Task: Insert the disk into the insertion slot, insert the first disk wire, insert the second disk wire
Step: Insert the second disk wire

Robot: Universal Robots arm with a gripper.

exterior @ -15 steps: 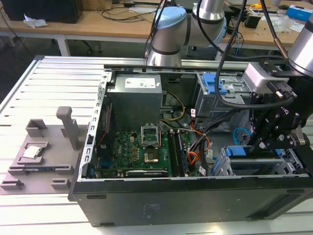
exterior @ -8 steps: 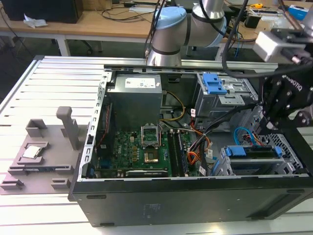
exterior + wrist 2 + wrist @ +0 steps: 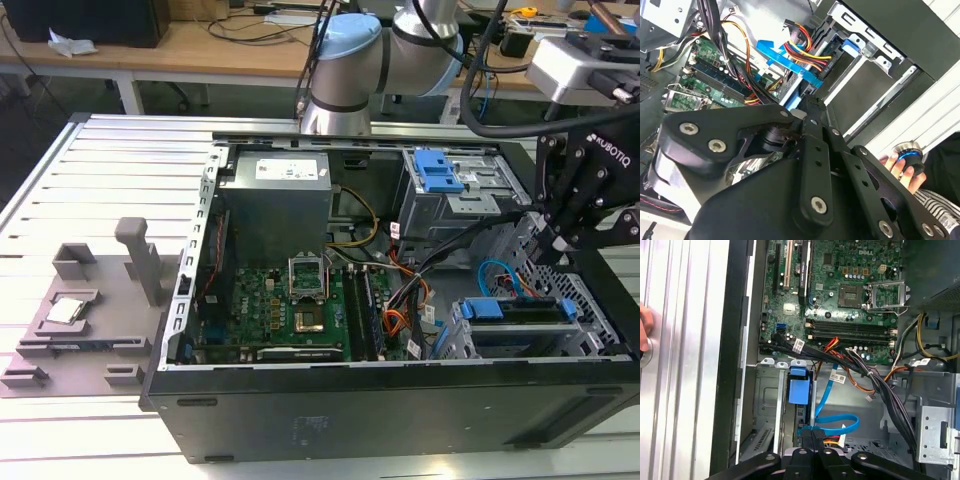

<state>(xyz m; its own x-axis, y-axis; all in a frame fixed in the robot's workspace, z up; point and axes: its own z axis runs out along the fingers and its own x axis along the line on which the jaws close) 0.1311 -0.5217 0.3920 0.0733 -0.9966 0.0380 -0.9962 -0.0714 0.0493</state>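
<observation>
The disk (image 3: pixel 520 322) lies in its blue frame (image 3: pixel 799 388) inside the insertion slot of the silver perforated cage (image 3: pixel 462 340), at the case's front corner on the exterior view's right. My gripper (image 3: pixel 556 243) hangs just above that cage. In the first wrist view the gripper (image 3: pixel 811 434) is shut on nothing, near the black plug end of a flat blue disk wire (image 3: pixel 837 421), which loops beside the disk's rear edge. A red, yellow and black wire bundle with its connector (image 3: pixel 807 52) lies close by, beyond the gripper (image 3: pixel 807 106).
A taller grey cage with blue latches (image 3: pixel 450 180) stands behind the silver cage. The motherboard (image 3: pixel 290 310) and power supply (image 3: pixel 275 200) sit toward the exterior view's left. Thick black cables (image 3: pixel 880 385) cross the case. A person's hand (image 3: pixel 897 165) holds a knob outside the case wall.
</observation>
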